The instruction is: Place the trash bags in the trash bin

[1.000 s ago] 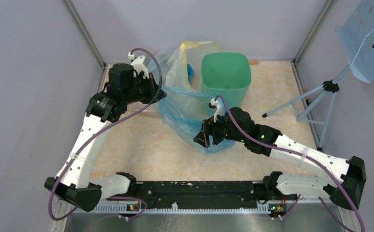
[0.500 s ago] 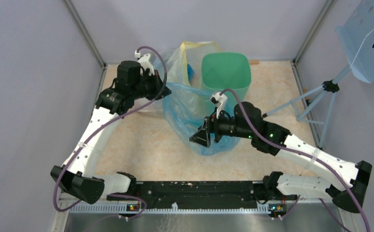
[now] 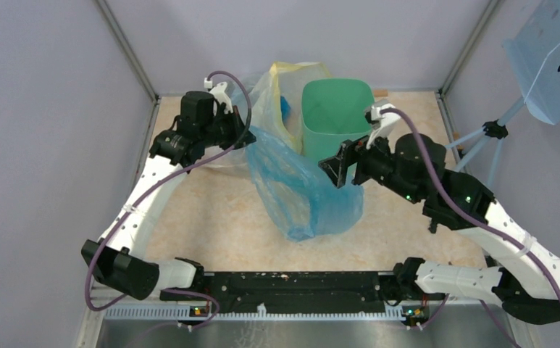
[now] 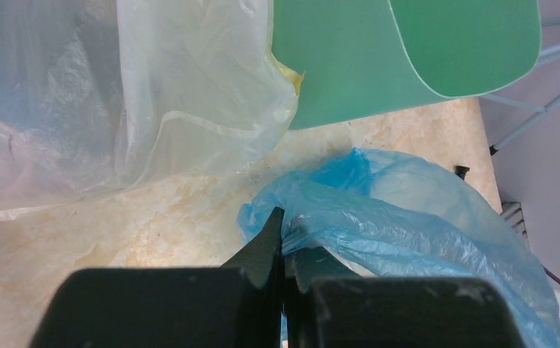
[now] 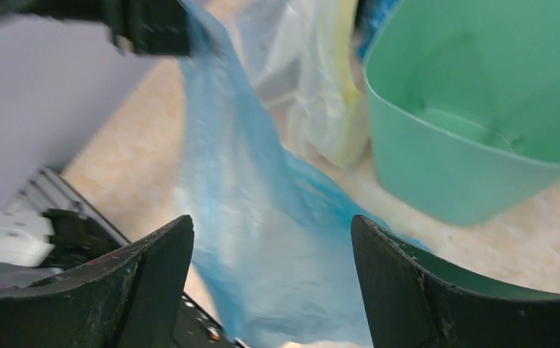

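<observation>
The blue trash bag (image 3: pixel 302 190) hangs stretched from my left gripper (image 3: pixel 246 134) down toward the table's middle. In the left wrist view my left gripper (image 4: pixel 282 226) is shut on the bag's edge (image 4: pixel 378 217). The mint-green trash bin (image 3: pixel 335 116) stands upright at the back centre, open and empty; it also shows in the left wrist view (image 4: pixel 378 58) and the right wrist view (image 5: pixel 479 116). My right gripper (image 3: pixel 337 169) is open just right of the bag; in its own view the gripper (image 5: pixel 271 233) has the blue bag (image 5: pixel 262 217) between and beyond its jaws.
A larger clear-and-yellowish plastic sack (image 3: pixel 280 94) lies left of the bin, also in the left wrist view (image 4: pixel 182 94). Grey walls close the left, back and right sides. A perforated light-blue panel (image 3: pixel 552 58) on a stand sits at the right.
</observation>
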